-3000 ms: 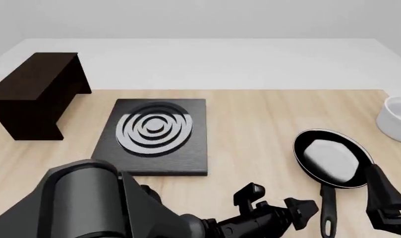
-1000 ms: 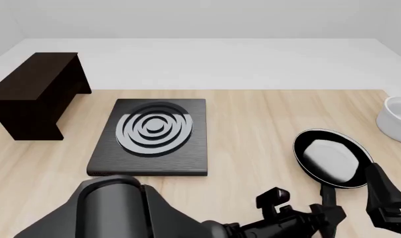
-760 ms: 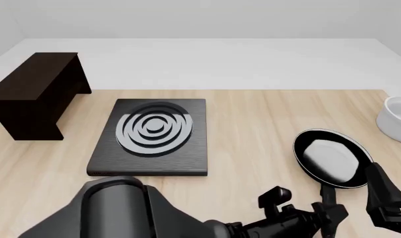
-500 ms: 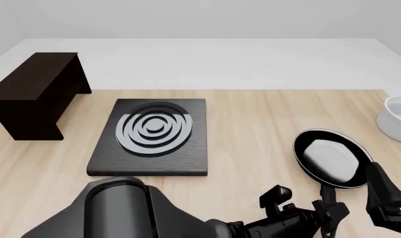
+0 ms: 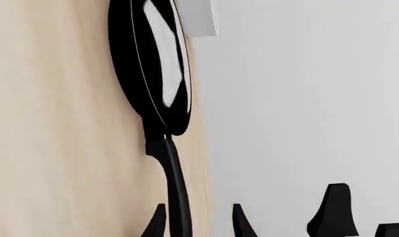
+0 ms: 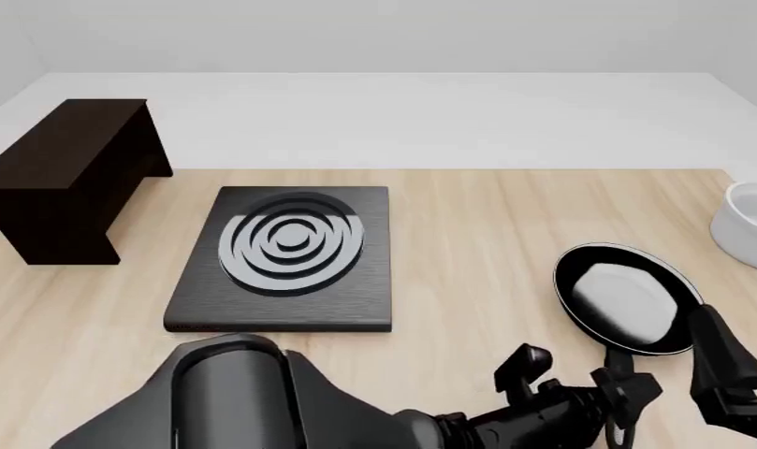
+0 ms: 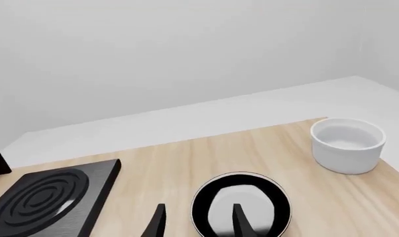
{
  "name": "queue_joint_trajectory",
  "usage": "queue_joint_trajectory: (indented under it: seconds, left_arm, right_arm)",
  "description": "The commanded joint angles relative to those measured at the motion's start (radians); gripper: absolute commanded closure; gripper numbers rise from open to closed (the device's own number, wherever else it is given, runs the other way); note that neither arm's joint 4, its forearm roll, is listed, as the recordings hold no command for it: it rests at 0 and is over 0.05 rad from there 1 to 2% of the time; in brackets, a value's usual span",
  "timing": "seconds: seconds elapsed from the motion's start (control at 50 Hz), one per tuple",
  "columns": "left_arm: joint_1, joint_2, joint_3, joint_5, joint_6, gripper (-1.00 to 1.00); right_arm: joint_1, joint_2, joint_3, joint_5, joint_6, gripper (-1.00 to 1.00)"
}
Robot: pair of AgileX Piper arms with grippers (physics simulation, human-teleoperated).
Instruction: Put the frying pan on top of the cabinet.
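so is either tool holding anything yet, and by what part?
Nothing is gripped. The left tool is open with its fingers on either side of the frying pan's handle, near its end. The right tool is open and clear of it.

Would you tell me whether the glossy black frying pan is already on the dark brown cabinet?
No: the frying pan lies on the table, far from the cabinet.

The front view looks down over the table (image 6: 478,243) from behind, while both close wrist views share the frying pan (image 5: 150,64).

Left gripper (image 6: 623,391) now astride pan handle (image 6: 618,404)
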Motion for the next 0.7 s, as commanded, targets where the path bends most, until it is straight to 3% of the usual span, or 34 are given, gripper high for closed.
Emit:
queue_joint_trajectory:
  seconds: [0.02, 0.18, 0.2, 0.7]
  left_arm:
    - [0.018, 0.094, -0.020, 0.050, 0.018, -1.00]
    - [0.029, 0.085, -0.029, 0.078, 0.049, -1.00]
    - [0.036, 0.082, -0.035, 0.101, 0.059, 1.00]
    - [0.056, 0.001, 0.034, 0.071, 0.100, 1.00]
  right_arm:
    - [-0.003, 0.009, 0.000, -0.009, 0.006, -1.00]
    - [-0.003, 0.008, 0.000, -0.008, 0.007, -1.00]
    - [-0.003, 0.009, 0.000, -0.008, 0.008, -1.00]
    - [-0.001, -0.016, -0.001, 0.015, -0.001, -1.00]
